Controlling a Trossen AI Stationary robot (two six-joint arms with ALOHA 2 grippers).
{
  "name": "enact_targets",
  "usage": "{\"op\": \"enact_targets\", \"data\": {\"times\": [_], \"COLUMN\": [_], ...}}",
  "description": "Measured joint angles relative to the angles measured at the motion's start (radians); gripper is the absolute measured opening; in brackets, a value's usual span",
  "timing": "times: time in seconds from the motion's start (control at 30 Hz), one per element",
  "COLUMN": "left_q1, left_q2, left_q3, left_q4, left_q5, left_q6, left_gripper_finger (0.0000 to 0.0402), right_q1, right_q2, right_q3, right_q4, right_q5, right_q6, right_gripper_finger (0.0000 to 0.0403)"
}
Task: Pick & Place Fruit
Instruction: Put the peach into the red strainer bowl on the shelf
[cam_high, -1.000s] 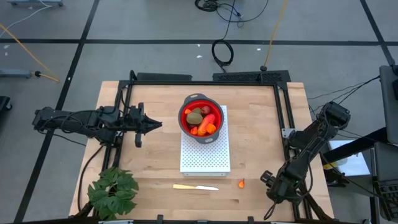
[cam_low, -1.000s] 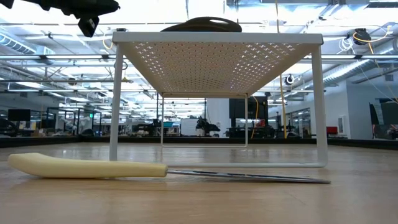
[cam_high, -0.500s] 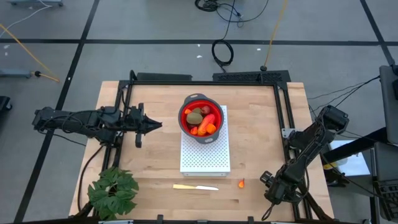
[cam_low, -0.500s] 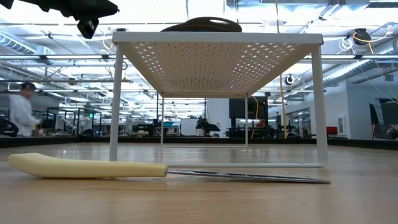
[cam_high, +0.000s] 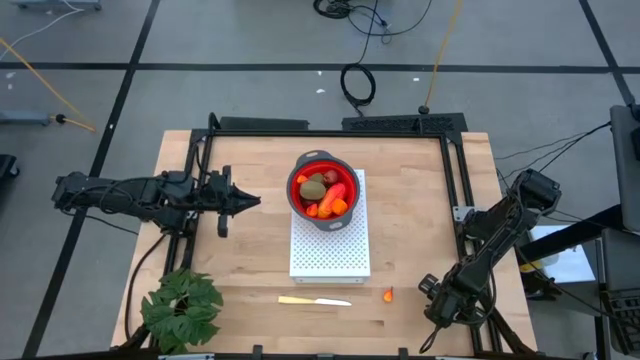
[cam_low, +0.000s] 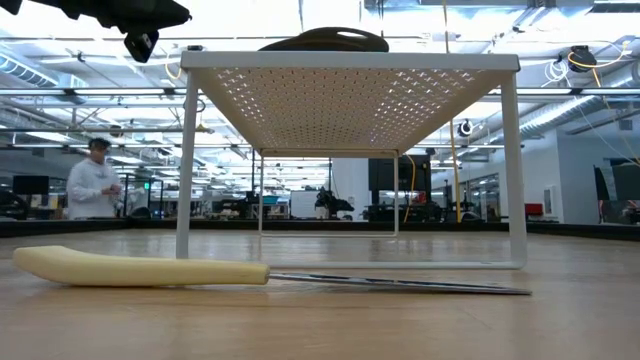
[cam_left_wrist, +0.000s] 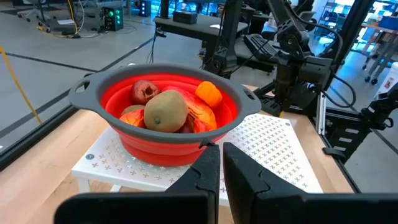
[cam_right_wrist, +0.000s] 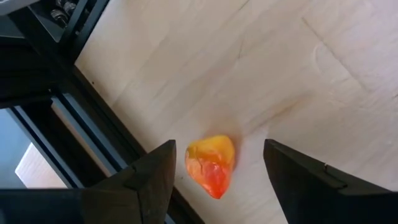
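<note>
The fruit fills a red bowl with a grey rim (cam_high: 322, 190) (cam_left_wrist: 161, 118): an olive-brown oval (cam_left_wrist: 165, 111), a dark red ball (cam_left_wrist: 144, 91), orange pieces. The bowl stands on a white perforated rack (cam_high: 330, 250). One tiny orange bit (cam_high: 388, 295) (cam_right_wrist: 211, 165) lies on the table near the near edge. My right gripper (cam_high: 428, 289) (cam_right_wrist: 219, 149) is open, with a finger on either side of that bit and touching nothing. My left gripper (cam_high: 252, 201) (cam_left_wrist: 221, 168) is shut, held above the table left of the bowl and pointing at it.
A pale yellow knife (cam_high: 315, 300) (cam_low: 140, 268) lies on the table in front of the rack. A green leafy plant (cam_high: 180, 305) sits at the near left corner. Black frame rails (cam_high: 455, 200) run along the table sides. A person (cam_low: 95, 185) is in the room behind.
A person in the room behind the table has walked to the right in the low view. My right arm has moved a little; my left arm, the bowl and the orange bit have kept still.
</note>
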Motion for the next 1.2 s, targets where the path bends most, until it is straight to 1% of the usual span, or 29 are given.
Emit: {"op": "enact_targets", "data": {"times": [0.17, 0.57, 0.8, 0.97, 1.2], "left_q1": [0.0, 0.0, 0.0, 0.0, 0.0], "left_q2": [0.0, 0.0, 0.0, 0.0, 0.0], "left_q3": [0.0, 0.0, 0.0, 0.0, 0.0], "left_q4": [0.0, 0.0, 0.001, 0.001, 0.001], "left_q5": [0.0, 0.0, 0.0, 0.0, 0.0], "left_q6": [-0.001, 0.0, 0.002, 0.002, 0.002], "left_gripper_finger": [0.0021, 0.0021, 0.0021, 0.0021, 0.0021], "right_q1": [0.0, 0.0, -0.031, -0.055, -0.1], "right_q2": [0.0, 0.0, -0.002, -0.002, -0.005], "right_q3": [-0.016, -0.022, -0.024, -0.024, -0.004], "right_q4": [0.001, 0.005, -0.015, -0.036, -0.079], "right_q5": [-0.006, -0.005, 0.005, 0.005, 0.024], "right_q6": [0.024, 0.024, 0.008, -0.041, -0.123], "right_gripper_finger": [0.022, 0.0151, 0.0119, 0.0109, 0.0108]}}
